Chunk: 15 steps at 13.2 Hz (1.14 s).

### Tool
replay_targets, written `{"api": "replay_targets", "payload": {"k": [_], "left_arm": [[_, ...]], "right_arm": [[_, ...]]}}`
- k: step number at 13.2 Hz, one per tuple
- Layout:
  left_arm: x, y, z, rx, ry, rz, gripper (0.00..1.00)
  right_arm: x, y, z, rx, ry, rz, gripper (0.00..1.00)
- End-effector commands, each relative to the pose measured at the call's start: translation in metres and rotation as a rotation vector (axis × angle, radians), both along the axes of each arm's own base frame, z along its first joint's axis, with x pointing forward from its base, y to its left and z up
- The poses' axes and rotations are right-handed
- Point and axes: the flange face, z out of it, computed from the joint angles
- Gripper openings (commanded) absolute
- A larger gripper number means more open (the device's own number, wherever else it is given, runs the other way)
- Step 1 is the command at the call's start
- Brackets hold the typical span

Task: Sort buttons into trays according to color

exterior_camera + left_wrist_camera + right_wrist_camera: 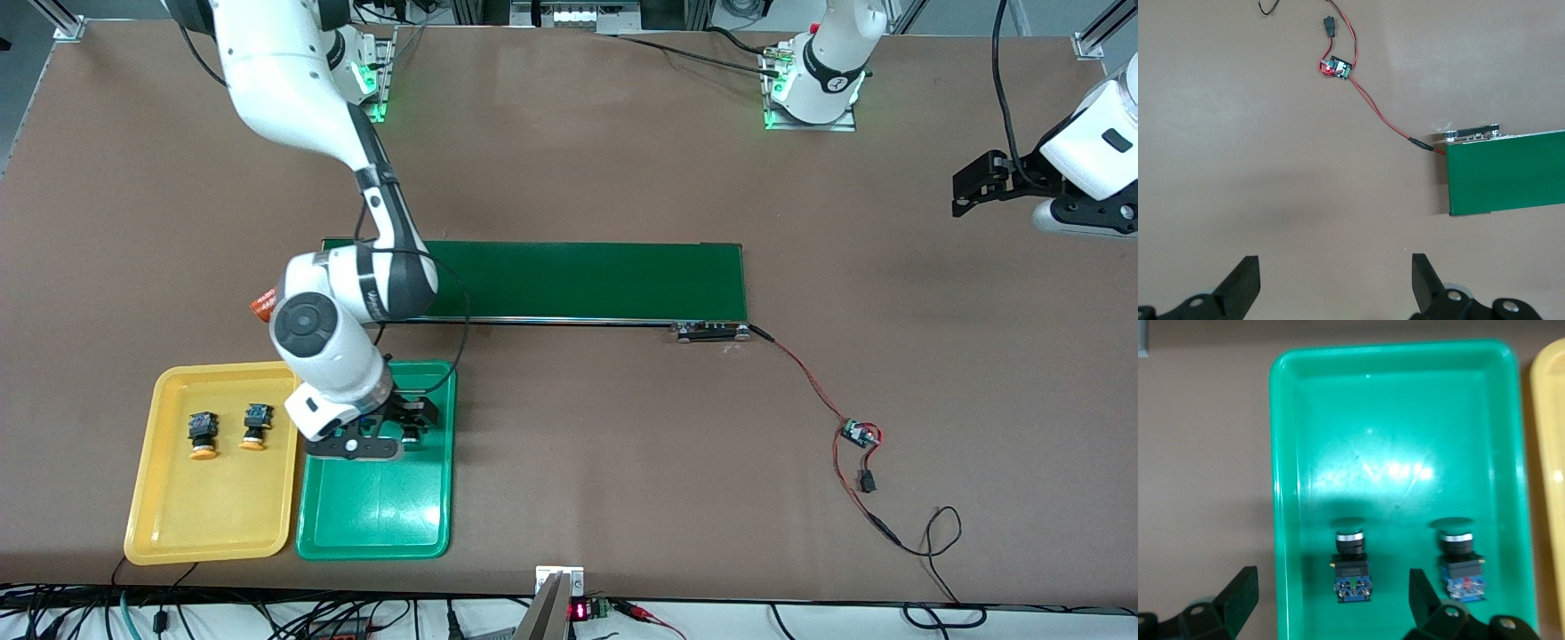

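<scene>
Green tray (373,516) holds two green buttons (1350,561) beneath right gripper's (1328,600) open jaws.

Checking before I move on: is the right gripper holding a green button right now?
No. In the right wrist view the right gripper is open, and both green buttons sit free in the green tray.

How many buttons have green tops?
2. Both lie in the green tray, side by side: one green-capped button beneath the open right gripper, the other green-capped button beside it. No others show.
</scene>
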Motion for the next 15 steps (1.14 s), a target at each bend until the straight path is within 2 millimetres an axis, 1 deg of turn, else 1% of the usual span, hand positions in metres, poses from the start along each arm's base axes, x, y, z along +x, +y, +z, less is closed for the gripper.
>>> {"api": "replay_targets", "payload": {"k": [1, 2, 3, 4, 6, 7, 8, 9, 10, 11, 12, 14, 15], "left_arm": [[0.003, -0.001, 0.006, -0.016, 0.005, -0.008, 1.00], [0.002, -0.001, 0.006, -0.016, 0.007, -0.008, 1.00], [0.003, -0.001, 0.006, -0.018, 0.006, -0.008, 1.00], [0.002, -0.001, 0.006, -0.018, 0.007, -0.008, 1.00], [0.002, -0.001, 0.006, -0.018, 0.007, -0.008, 1.00], [0.002, -0.001, 0.006, -0.018, 0.007, -0.008, 1.00], [0.002, -0.001, 0.006, -0.018, 0.007, -0.008, 1.00], [0.002, -0.001, 0.006, -0.018, 0.007, -0.008, 1.00], [0.002, -0.001, 0.006, -0.018, 0.007, -0.008, 1.00], [0.002, -0.001, 0.006, -0.018, 0.007, -0.008, 1.00], [0.002, -0.001, 0.006, -0.018, 0.007, -0.008, 1.00], [0.002, -0.001, 0.006, -0.018, 0.007, -0.008, 1.00], [0.002, -0.001, 0.006, -0.018, 0.007, -0.008, 1.00]], "right_arm": [[-0.003, -0.023, 0.044, 0.020, 0.021, -0.014, 1.00], [-0.005, -0.034, 0.061, 0.020, 0.037, -0.029, 1.00], [-0.005, -0.050, 0.085, 0.018, 0.034, -0.052, 1.00], [-0.005, -0.077, 0.101, 0.017, 0.051, -0.088, 1.00], [-0.003, -0.168, 0.142, 0.061, 0.075, -0.173, 1.00], [-0.011, -0.203, 0.170, 0.097, 0.084, -0.172, 1.00], [-0.022, -0.241, 0.188, 0.129, 0.119, -0.186, 1.00], [-0.036, -0.275, 0.206, 0.162, 0.154, -0.215, 1.00], [-0.050, -0.305, 0.218, 0.190, 0.197, -0.234, 1.00], [-0.066, -0.320, 0.233, 0.180, 0.232, -0.220, 1.00], [-0.080, -0.326, 0.248, 0.132, 0.250, -0.194, 1.00], [-0.109, -0.329, 0.276, 0.036, 0.273, -0.069, 1.00], [-0.121, -0.330, 0.285, 0.029, 0.271, -0.037, 1.00]]}}
